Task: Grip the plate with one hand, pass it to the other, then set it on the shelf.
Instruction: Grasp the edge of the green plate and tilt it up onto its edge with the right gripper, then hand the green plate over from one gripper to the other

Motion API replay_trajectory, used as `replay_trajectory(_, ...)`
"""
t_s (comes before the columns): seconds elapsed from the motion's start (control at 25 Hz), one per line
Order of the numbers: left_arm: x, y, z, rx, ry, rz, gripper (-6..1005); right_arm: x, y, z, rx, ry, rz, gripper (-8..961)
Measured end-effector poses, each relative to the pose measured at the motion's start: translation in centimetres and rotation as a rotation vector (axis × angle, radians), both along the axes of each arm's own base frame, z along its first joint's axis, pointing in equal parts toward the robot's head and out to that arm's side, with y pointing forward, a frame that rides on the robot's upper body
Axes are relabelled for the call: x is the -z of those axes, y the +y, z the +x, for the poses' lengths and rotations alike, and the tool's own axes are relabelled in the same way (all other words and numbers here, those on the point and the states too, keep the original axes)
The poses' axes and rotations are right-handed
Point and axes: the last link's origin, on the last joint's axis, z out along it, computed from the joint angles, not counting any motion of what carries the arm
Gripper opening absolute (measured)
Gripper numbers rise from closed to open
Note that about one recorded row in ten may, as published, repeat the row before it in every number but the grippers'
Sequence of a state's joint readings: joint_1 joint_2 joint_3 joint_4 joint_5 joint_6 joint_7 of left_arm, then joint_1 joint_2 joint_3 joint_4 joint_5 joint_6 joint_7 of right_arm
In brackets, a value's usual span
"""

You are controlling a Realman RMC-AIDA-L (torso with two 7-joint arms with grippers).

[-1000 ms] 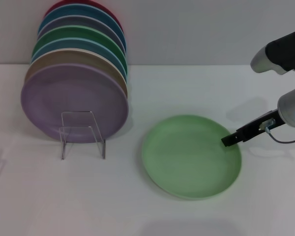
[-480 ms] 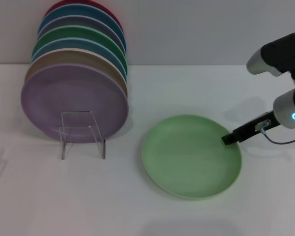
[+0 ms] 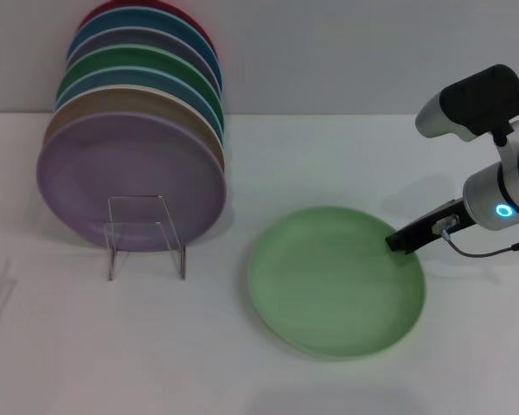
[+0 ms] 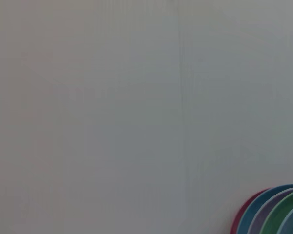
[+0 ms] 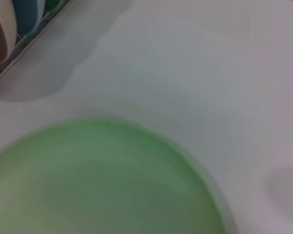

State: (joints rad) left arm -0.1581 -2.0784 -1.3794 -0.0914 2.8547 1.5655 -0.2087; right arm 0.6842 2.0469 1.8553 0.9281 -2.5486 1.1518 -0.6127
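Note:
The pale mint-green plate lies on the white table, right of centre in the head view. It also fills the lower part of the right wrist view. My right gripper, black with a blue ring on its wrist, is closing on the plate's right rim, and that edge looks slightly raised. The metal wire shelf stands at the left, in front of the lavender plate. My left gripper is out of view.
A row of coloured plates stands on edge behind the lavender one, at the back left by the wall. Their rims show in the left wrist view and in the right wrist view. White table surface surrounds the mint plate.
My right gripper and arm have shifted slightly left, still at the plate's right rim. The plate has tilted a little with it, its near edge reaching lower in the picture.

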Motion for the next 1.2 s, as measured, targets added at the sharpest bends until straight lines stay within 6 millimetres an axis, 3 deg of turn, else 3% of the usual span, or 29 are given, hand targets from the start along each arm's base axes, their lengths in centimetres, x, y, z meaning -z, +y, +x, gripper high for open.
replay_trajectory(0.28,0.0,0.0,0.1,0.004,0.000,0.000,829,0.0,-0.2,-0.4,-0.012,0.028,0.001,68)
replay_trajectory(0.72,0.4,-0.1,1.2,0.083,0.007,-0.026,828,-2.5,-0.8,-1.4,-0.064,0.198,0.088,23)
replay_trajectory(0.76,0.6,-0.7,2.6,0.181,0.015,-0.036,828,-2.9,-0.9,-1.4,-0.073,0.220,0.101,22)
replay_trajectory(0.88,0.6,-1.1,3.2,0.229,0.010,-0.036,828,-3.9,-1.5,-1.3,-0.100,0.279,0.129,21)
replay_trajectory(0.92,0.7,-1.6,4.3,0.319,0.001,-0.056,828,-4.4,-1.8,-1.0,-0.124,0.305,0.150,20)
replay_trajectory(1.08,0.8,-1.4,4.8,0.368,-0.027,-0.094,828,-5.1,-2.7,-0.4,-0.194,0.348,0.178,20)
replay_trajectory(1.2,0.9,-0.1,5.2,0.398,-0.081,-0.168,828,-5.8,-3.6,0.2,-0.264,0.393,0.215,20)
